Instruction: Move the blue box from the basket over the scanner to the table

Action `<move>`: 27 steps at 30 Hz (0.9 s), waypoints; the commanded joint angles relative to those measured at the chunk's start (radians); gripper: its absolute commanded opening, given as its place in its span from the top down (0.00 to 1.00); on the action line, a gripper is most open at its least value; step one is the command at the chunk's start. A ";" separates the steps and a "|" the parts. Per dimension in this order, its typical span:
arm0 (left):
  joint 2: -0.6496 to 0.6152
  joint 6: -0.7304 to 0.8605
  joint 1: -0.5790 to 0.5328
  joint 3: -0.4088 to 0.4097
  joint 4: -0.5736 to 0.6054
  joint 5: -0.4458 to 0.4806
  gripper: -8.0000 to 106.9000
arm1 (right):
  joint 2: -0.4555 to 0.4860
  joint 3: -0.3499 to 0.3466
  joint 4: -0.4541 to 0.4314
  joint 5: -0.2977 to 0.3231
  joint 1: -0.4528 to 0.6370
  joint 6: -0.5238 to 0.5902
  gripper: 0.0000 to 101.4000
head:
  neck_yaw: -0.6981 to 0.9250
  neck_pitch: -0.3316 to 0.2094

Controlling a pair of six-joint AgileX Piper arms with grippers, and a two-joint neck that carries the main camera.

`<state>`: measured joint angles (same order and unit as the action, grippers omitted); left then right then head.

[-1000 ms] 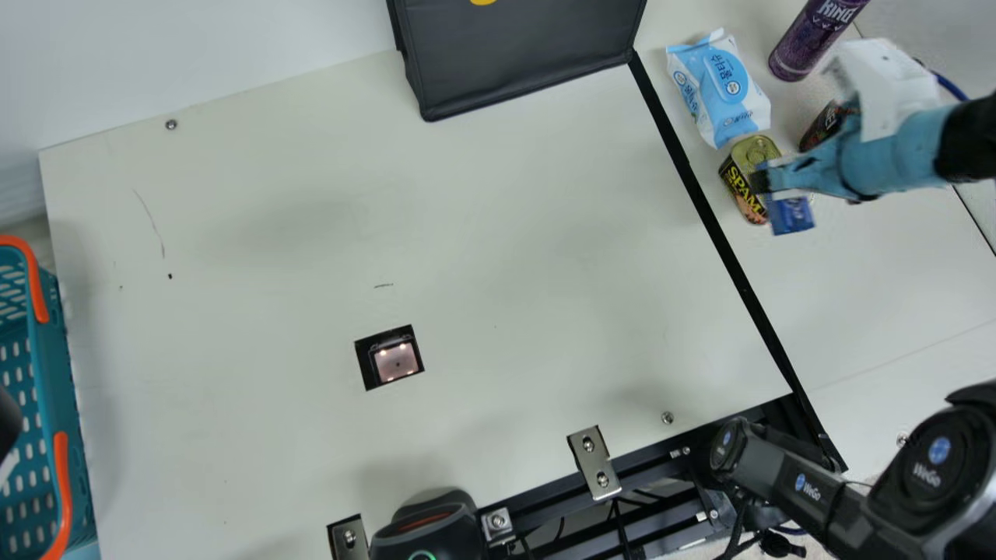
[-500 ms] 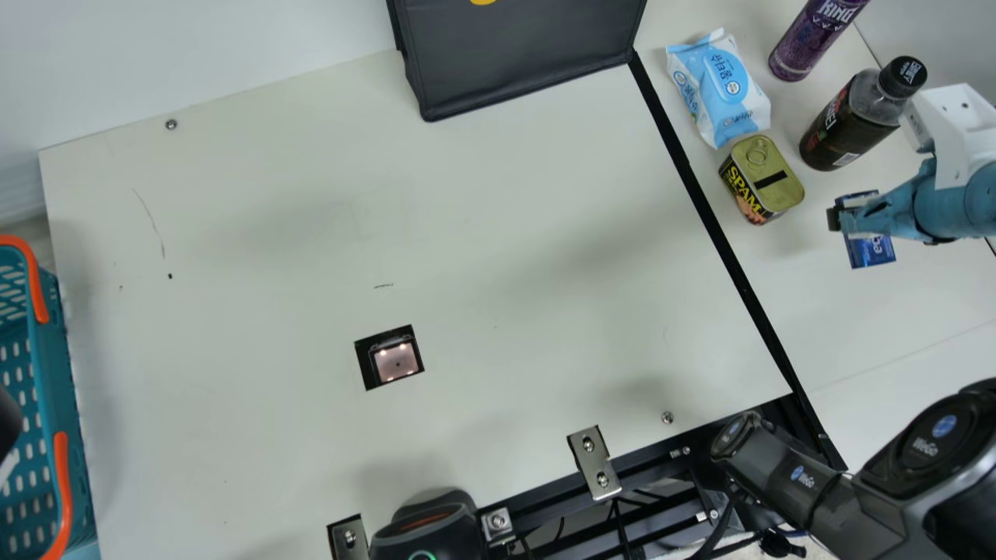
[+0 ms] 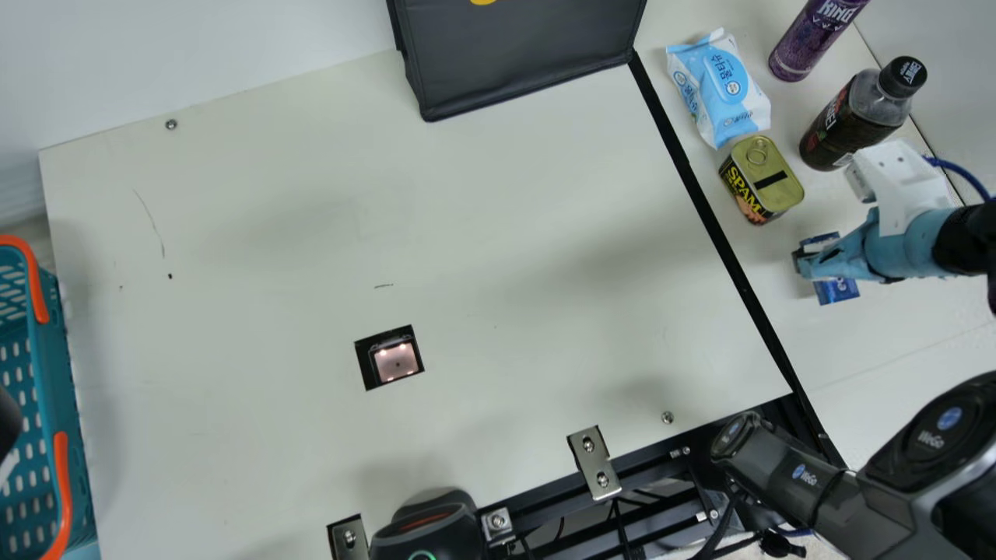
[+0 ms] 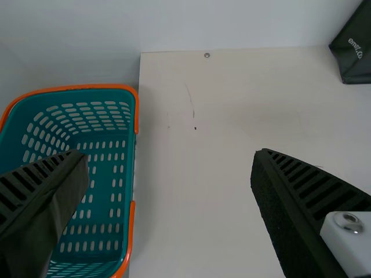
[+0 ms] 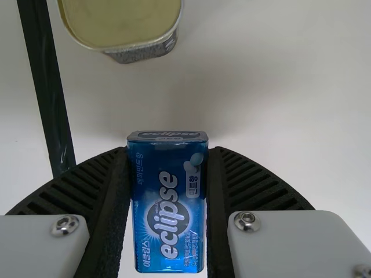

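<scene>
Right gripper (image 3: 799, 263), at the right of the main view, has its fingers drawn in against the two long sides of the blue box (image 3: 836, 292), one on each side. The blue box lies directly between those fingers, its ends showing past them on either side in the main view; in the right wrist view it is upright at the lower middle of the frame, printed face toward the camera. Whether its underside touches the table (image 3: 545, 194), I can't tell.

Near it, up and to the left in the main view, is a yellow-topped can (image 3: 766, 175), apart from the box. Above the gripper is a dark bottle (image 3: 844, 128) with a black cap, then a light blue packet (image 3: 720, 89) and a purple bottle (image 3: 813, 39) in the upper right. Left of these a black strip (image 3: 720, 237) runs down at a slant.

Well apart from the box, left of the frame's middle and a little low, is the lit scanner (image 3: 395, 362). A black bag (image 3: 521, 54) is at the top. The teal basket (image 3: 48, 342) with orange handles is at the left edge, where a dark part of the left gripper (image 3: 6, 424) pokes in; in the left wrist view its fingers stand wide apart with nothing between them.
</scene>
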<state>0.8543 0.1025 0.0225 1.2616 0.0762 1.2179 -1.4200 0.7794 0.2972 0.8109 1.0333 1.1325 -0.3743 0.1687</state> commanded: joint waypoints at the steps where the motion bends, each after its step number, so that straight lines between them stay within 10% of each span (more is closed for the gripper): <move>1: 0.000 0.000 0.000 0.000 0.000 0.000 0.15 | -0.007 -0.023 0.007 -0.027 -0.002 0.006 1.00 | -0.002 -0.030; 12: 0.000 0.000 0.000 0.000 0.000 0.000 0.15 | -0.035 -0.071 0.035 -0.088 -0.010 0.037 1.00 | -0.002 -0.030; 27: 0.000 0.000 0.000 0.000 0.000 0.000 0.15 | -0.036 -0.094 0.060 -0.110 -0.022 0.051 0.51 | -0.002 -0.030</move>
<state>0.8543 0.1025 0.0225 1.2616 0.0762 1.2179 -1.4580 0.6854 0.3571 0.7024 1.0105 1.1839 -0.3743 0.1687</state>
